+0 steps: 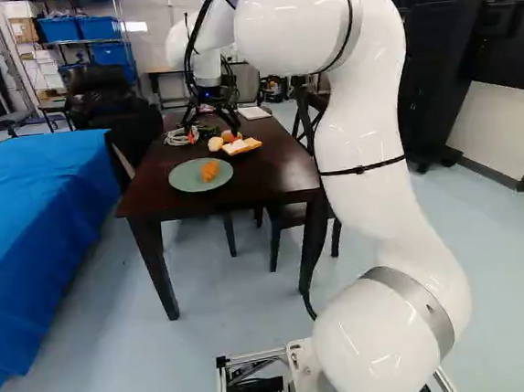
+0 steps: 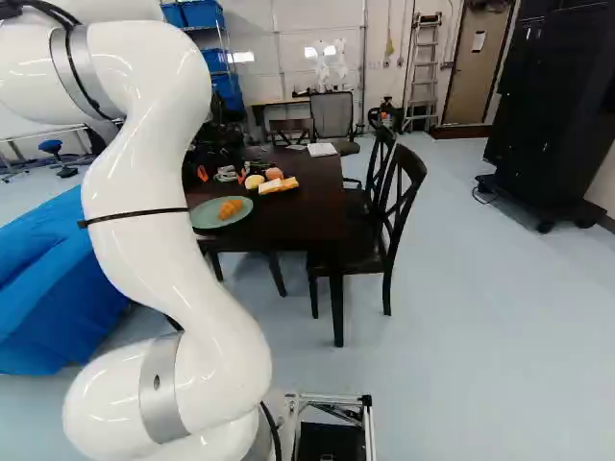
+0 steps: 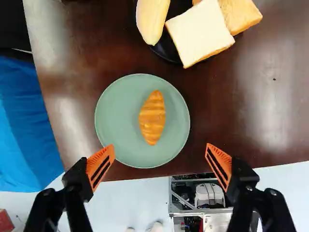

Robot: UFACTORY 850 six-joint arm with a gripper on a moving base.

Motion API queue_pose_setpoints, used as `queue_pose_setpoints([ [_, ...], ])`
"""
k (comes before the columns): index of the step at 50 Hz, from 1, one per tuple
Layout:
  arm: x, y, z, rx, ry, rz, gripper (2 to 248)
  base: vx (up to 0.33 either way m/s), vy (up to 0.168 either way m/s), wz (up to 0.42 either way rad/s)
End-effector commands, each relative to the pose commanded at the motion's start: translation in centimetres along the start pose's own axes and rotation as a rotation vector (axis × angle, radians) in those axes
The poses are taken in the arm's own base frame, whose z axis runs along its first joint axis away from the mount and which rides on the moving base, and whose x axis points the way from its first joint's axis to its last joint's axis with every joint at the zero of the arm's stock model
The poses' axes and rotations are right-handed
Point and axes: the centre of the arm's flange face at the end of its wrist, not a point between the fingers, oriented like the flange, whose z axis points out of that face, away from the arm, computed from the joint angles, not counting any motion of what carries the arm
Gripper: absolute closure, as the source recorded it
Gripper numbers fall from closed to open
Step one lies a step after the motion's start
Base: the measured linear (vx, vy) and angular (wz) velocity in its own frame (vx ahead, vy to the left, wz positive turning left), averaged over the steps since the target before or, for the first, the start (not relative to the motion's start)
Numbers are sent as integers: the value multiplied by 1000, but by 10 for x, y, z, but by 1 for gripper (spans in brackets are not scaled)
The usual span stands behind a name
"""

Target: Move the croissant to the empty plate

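Note:
In the left base view the gripper [image 1: 211,127] hangs over the table, beyond the green plate [image 1: 185,178]. The wrist view has the gripper [image 3: 160,146] open, its orange pads far apart with nothing between them. An orange-brown croissant [image 3: 152,117] lies on the green plate [image 3: 113,142], near its middle. Croissant and plate are ahead of the fingertips and apart from them. A dark plate [image 3: 166,50] beyond is mostly covered by bread slices [image 3: 199,33] and a yellow, elongated food item [image 3: 151,18]. No other plate shows.
The dark wooden table [image 1: 270,181] carries coiled cable [image 1: 180,137] and a white flat item [image 2: 322,150] farther back. Dark chairs [image 2: 392,206] stand along one side. A blue-covered surface [image 1: 40,225] lies left of the table, and a black cabinet [image 2: 553,115] stands at the right.

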Motion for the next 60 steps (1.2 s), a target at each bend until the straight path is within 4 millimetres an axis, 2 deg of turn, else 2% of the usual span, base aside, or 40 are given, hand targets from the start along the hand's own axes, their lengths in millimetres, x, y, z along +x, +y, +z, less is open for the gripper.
queue_pose_setpoints([
  [30, -8, 20, 8, 28, 57, -9, 3, 0, 0, 0],
  [60, -28, 59, 24, 74, 170, -26, 3, 0, 0, 0],
])
